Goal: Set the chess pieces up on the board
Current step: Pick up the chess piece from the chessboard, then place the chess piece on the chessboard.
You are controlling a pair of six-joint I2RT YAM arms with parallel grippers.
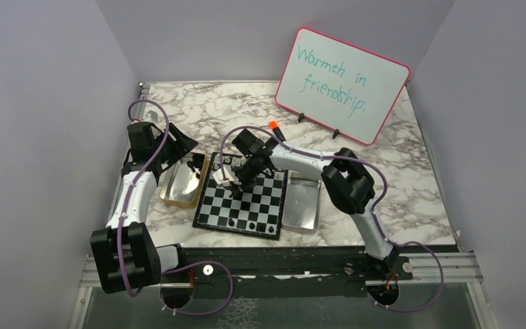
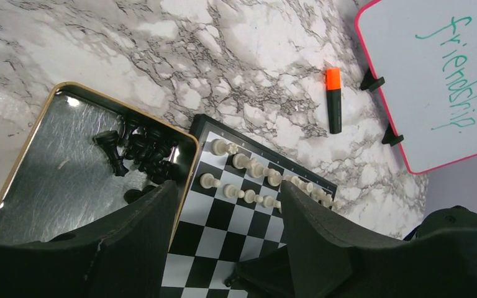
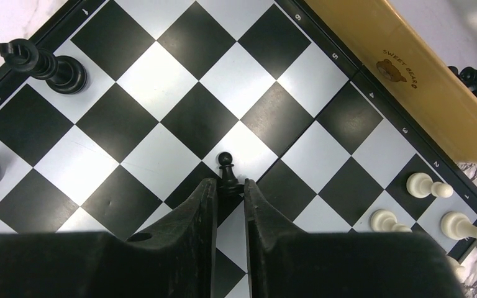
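Right now your right claw (image 3: 227, 189) has its fingers drawn in tight on the base of a black pawn (image 3: 225, 166), which is tipped over among the open squares of the board (image 3: 180, 118). Three black pieces (image 3: 49, 65) stand along one rim, and a few white pieces (image 3: 427, 185) sit in the corner by the low numbers.

Your left claw (image 2: 227, 189) hangs with its fingers wide apart and nothing between them, over the seam where the gold tray (image 2: 49, 180) sits just beside the board. A heap of black men (image 2: 143, 152) lies in the tray's corner nearest the board.

A silver tray (image 1: 303, 202) flanks the board's other side. Beyond the board, a marker (image 2: 333, 99) lies on the marble table (image 1: 411, 199) near the whiteboard (image 2: 435, 81).
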